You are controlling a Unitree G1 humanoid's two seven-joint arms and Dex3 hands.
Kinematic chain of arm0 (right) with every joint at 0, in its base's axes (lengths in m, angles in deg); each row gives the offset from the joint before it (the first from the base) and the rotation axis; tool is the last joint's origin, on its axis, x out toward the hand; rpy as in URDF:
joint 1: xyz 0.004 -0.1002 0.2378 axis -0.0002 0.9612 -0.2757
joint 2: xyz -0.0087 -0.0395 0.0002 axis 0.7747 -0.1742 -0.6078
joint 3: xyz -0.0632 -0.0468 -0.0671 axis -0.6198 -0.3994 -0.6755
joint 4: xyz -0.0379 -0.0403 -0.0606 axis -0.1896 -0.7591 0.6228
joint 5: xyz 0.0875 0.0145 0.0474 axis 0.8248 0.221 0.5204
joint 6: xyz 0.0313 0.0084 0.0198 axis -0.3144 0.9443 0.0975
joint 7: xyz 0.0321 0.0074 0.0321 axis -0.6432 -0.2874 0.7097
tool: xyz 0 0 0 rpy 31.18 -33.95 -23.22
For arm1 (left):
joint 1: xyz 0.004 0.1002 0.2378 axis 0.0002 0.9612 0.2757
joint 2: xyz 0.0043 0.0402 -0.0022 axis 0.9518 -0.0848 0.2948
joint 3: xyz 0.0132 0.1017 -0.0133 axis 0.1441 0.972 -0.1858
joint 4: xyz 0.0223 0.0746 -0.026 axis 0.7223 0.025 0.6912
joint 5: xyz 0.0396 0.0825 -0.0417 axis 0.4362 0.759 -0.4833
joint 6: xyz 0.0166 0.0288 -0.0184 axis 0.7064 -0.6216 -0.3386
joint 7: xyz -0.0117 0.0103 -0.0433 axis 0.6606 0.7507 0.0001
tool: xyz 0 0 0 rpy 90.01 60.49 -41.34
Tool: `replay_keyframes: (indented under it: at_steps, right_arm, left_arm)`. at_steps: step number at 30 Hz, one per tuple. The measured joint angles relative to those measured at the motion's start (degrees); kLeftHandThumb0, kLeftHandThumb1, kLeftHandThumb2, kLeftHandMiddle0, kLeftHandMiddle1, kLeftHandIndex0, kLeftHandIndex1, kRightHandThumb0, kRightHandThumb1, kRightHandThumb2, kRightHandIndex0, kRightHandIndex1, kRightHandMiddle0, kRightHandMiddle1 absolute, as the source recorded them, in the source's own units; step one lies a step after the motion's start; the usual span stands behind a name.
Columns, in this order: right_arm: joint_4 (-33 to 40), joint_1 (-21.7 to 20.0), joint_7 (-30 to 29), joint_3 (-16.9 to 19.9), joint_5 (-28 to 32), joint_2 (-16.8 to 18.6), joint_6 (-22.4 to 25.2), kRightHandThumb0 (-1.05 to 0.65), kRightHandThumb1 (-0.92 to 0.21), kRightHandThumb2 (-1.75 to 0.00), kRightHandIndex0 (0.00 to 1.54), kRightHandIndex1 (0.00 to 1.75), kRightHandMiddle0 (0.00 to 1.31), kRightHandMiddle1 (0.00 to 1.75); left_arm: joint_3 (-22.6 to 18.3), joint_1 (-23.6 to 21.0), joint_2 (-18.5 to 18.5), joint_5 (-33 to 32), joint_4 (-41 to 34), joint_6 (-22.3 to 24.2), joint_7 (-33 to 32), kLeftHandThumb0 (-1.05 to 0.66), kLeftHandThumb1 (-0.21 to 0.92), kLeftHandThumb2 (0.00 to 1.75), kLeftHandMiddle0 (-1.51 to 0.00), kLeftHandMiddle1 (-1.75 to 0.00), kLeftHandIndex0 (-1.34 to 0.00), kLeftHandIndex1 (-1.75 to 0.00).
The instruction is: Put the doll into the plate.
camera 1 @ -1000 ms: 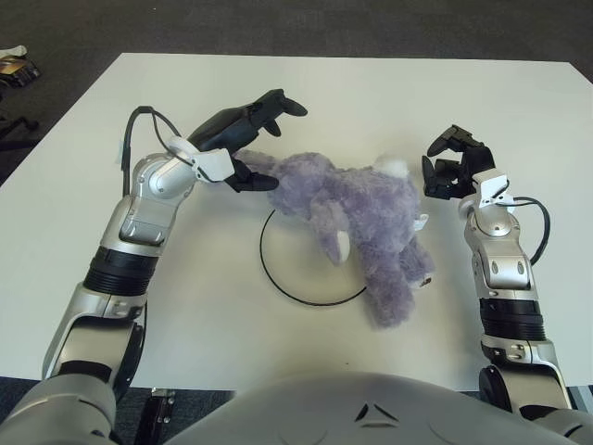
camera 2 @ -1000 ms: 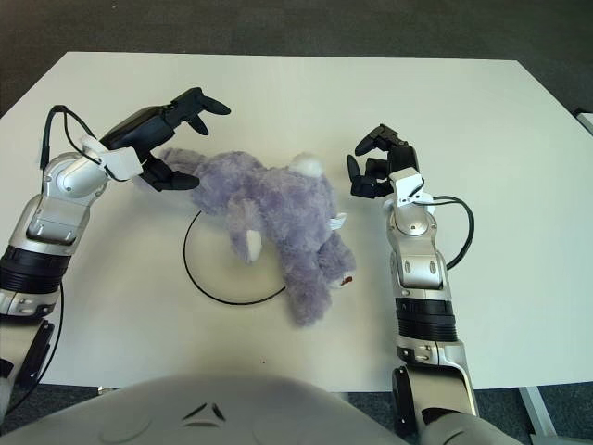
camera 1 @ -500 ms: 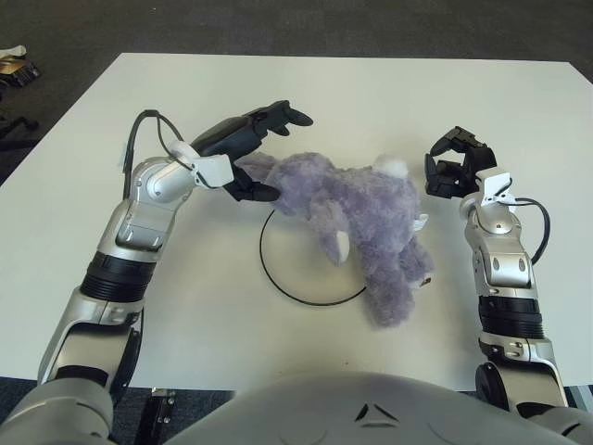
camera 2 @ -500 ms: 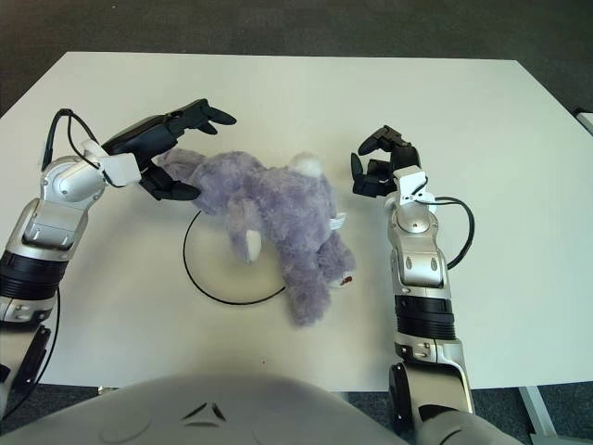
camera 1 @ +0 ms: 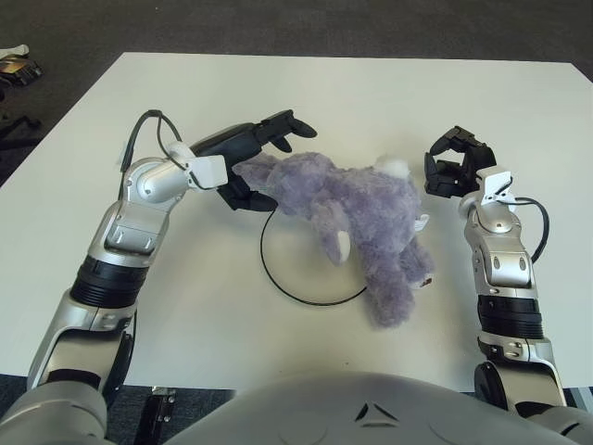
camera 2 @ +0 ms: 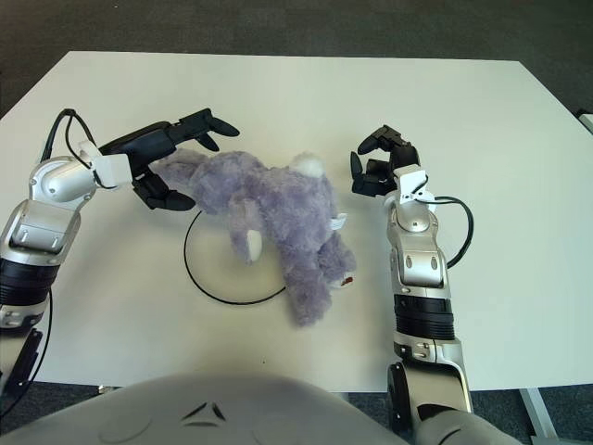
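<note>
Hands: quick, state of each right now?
Left hand: open, fingers spread around the doll's end, not clamped.
Right hand: curled shut, empty, right of the doll.

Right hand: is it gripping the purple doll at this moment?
No. The right hand sits curled beside the doll, with bare white table visible between them.

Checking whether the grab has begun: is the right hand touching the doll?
Apart. In the right eye view, bare white table shows between the right hand and the doll; its fingers are curled and hold nothing.
</note>
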Motion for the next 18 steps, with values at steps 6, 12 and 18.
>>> replay_keyframes:
  at_steps: [6,12,18]
  right_arm:
    - [0.0,-0.3,0.0,0.0,0.0,0.0,1.0,-0.47,-0.34,-1.29,1.19,1.75,0.59,1.75]
    - [0.1,-0.5,0.0,0.1,0.0,0.0,1.7,-0.48,-0.34,-1.29,1.18,1.75,0.60,1.75]
    - [0.2,-0.5,0.0,0.2,0.0,0.0,2.0,-0.48,-0.34,-1.29,1.18,1.75,0.60,1.75]
  left_arm:
    - [-0.1,0.0,1.1,-2.7,-0.5,0.9,2.6,-0.80,0.35,0.90,-1.02,-1.74,0.00,-0.91]
    - [-0.1,0.1,2.1,-3.4,-1.2,1.3,4.6,-0.81,0.37,0.89,-1.15,-1.75,0.00,-0.90]
    - [0.0,0.3,2.2,-3.0,-0.7,-0.6,4.7,-0.80,0.37,0.88,-1.13,-1.75,0.00,-0.91]
